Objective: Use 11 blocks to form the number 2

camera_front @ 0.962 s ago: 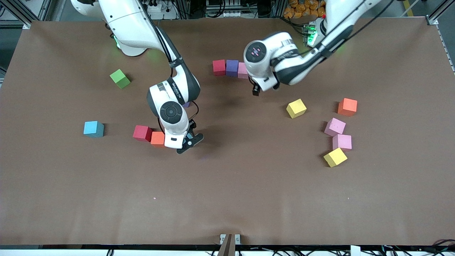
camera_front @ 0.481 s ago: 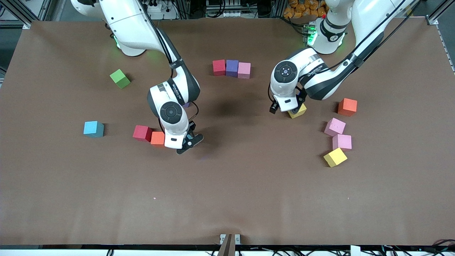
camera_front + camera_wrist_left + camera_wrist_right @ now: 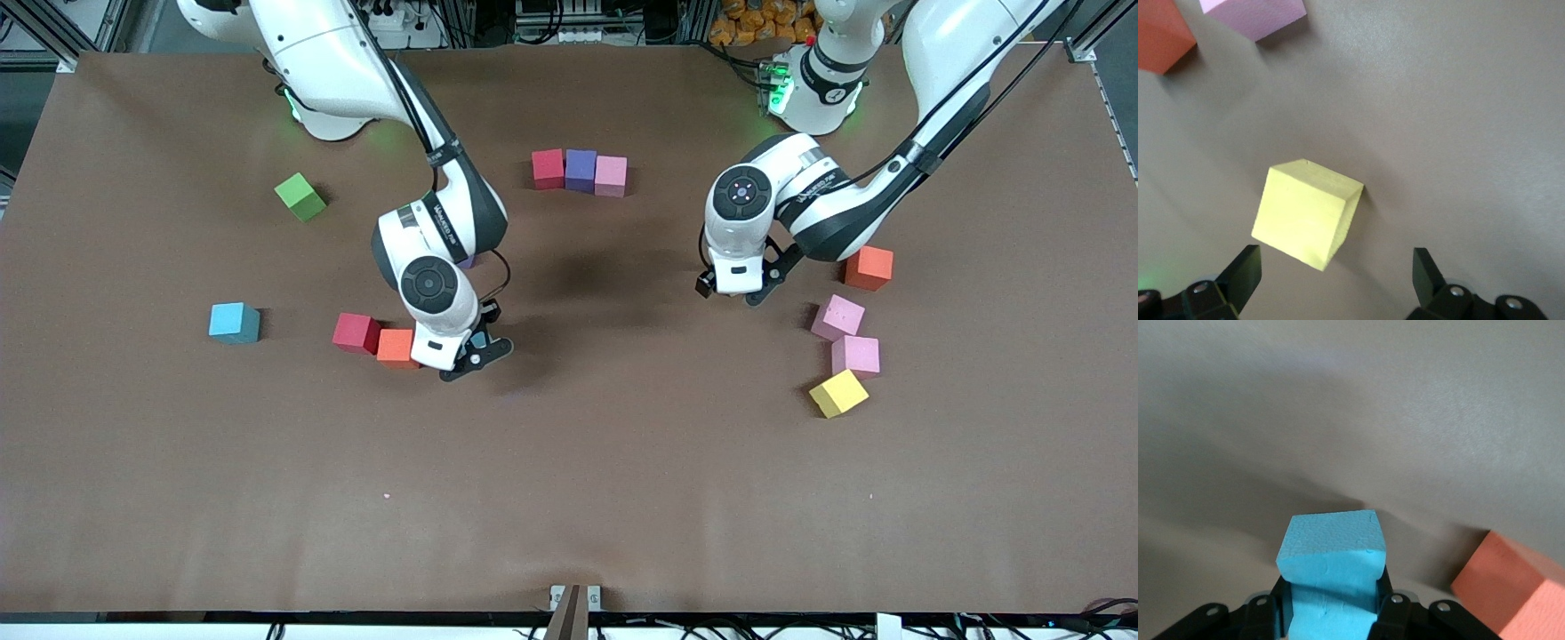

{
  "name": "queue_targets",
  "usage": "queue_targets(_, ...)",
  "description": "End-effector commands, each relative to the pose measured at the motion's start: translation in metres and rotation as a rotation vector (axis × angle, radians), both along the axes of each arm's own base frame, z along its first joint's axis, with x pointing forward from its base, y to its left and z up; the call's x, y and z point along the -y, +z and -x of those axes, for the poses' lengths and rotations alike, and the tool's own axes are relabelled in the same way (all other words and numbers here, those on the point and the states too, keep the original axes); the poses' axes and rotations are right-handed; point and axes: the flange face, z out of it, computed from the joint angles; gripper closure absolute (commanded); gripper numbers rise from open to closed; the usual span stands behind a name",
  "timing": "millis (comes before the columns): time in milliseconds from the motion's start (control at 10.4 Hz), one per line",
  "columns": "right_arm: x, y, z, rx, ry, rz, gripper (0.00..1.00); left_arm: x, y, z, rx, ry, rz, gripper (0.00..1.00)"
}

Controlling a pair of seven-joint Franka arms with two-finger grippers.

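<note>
My right gripper (image 3: 469, 352) (image 3: 1331, 587) is shut on a light blue block (image 3: 1331, 550), right beside an orange block (image 3: 395, 347) (image 3: 1511, 587) and a red block (image 3: 356, 332). In the front view the hand hides most of the held block. My left gripper (image 3: 733, 286) (image 3: 1336, 267) is open, low over a yellow block (image 3: 1308, 212) that lies just ahead of its fingertips (image 3: 1245, 267), turned at an angle. A red block (image 3: 548, 168), a purple block (image 3: 581, 170) and a pink block (image 3: 611, 174) form a touching row near the robots' bases.
Toward the left arm's end lie an orange block (image 3: 869, 268), two pink blocks (image 3: 837, 316) (image 3: 855, 355) and a yellow block (image 3: 837, 393). Another light blue block (image 3: 235, 322) and a lime-green cube (image 3: 300, 196) lie toward the right arm's end.
My left arm swung from the red-purple-pink row to over the yellow block, staying open. My right gripper closed on the light blue block beside the orange one.
</note>
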Motion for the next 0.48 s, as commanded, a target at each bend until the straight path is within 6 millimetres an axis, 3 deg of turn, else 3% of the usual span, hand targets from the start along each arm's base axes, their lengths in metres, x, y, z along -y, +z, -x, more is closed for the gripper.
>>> queue_targets(0,-0.034,0.023,0.017,-0.021,-0.13,0.023,0.92,-0.018,0.001,-0.008,0.006,-0.107,0.006,0.0)
queue_targets(96,-0.056,0.028,0.031,-0.021,-0.19,0.04,0.92,-0.031,0.002,-0.018,0.023,-0.109,0.005,0.0)
queue_targets(289,-0.107,0.036,0.067,0.006,-0.298,0.063,0.92,-0.081,0.004,-0.047,0.04,-0.098,0.012,0.0)
queue_targets(385,-0.119,0.037,0.078,0.006,-0.325,0.063,0.92,-0.109,0.005,-0.059,0.031,-0.118,0.018,0.0)
